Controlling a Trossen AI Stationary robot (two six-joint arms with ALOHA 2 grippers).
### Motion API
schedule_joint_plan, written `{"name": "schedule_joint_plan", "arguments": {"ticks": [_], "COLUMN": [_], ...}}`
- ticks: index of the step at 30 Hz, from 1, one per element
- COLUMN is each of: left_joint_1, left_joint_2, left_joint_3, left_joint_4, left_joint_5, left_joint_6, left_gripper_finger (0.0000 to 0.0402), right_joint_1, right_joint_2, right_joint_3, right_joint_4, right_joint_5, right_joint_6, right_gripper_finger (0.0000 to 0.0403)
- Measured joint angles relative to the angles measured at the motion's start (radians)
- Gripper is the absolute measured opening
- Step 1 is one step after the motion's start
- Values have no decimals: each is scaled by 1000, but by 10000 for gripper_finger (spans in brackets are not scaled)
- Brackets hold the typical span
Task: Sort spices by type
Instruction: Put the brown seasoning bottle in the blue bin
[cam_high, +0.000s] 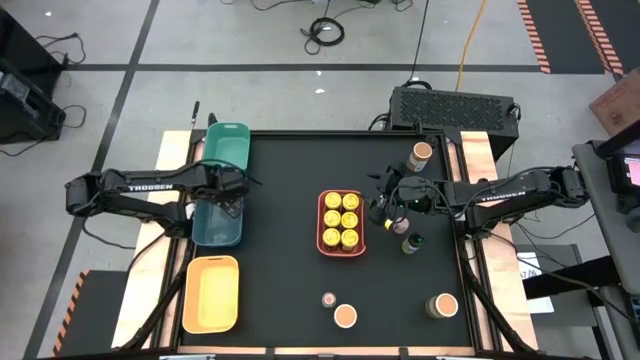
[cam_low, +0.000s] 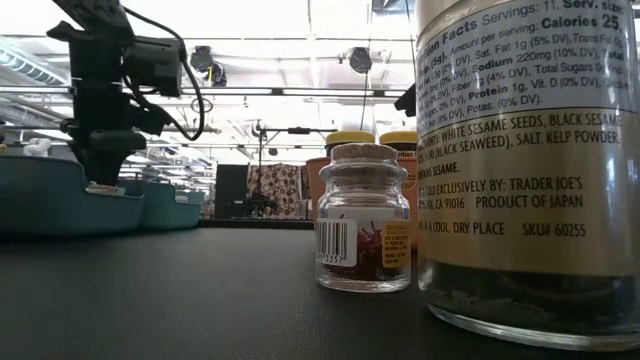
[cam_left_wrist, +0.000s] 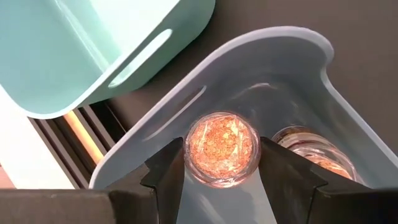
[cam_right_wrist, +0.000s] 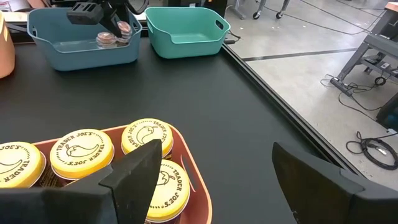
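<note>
My left gripper (cam_left_wrist: 222, 163) hangs inside the blue tray (cam_left_wrist: 292, 68), pointing steeply down, shut on a small glass jar (cam_left_wrist: 222, 148) with a pinkish-orange top. A second such jar (cam_left_wrist: 314, 155) sits beside it in the tray. In the high view this gripper (cam_high: 232, 205) is over the blue tray (cam_high: 205, 232). My right gripper (cam_high: 384, 207) stands open and holds nothing, just right of the coral tray (cam_high: 322, 222), which holds several yellow-lidded jars (cam_high: 340, 222). My left gripper pinches the small jar's round glass wall (cam_left_wrist: 188, 149) between its two fingers, one on each side. The fingers come from above, pointing steeply down. The jar stays upright inside the blue tray. Whether its base rests on the tray floor I cannot tell.
A green tray (cam_high: 226, 148) lies beyond the blue one, and a yellow tray (cam_high: 210, 293) lies near the front left. Loose jars stand at the right and front (cam_high: 422, 152) (cam_high: 410, 242) (cam_high: 328, 299) (cam_high: 346, 316) (cam_high: 442, 306). The table between the blue and coral trays is bare black.
</note>
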Motion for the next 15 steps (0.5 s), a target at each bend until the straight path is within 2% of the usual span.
{"name": "schedule_joint_plan", "arguments": {"ticks": [15], "left_joint_1": [0], "left_joint_2": [0], "left_joint_3": [0], "left_joint_4": [-1], "left_joint_5": [21], "left_joint_6": [0], "left_gripper_finger": [194], "right_joint_1": [0], "right_joint_2": [0], "right_joint_3": [0], "right_joint_4": [0], "right_joint_5": [0], "right_joint_6": [0], "right_gripper_finger": [299]}}
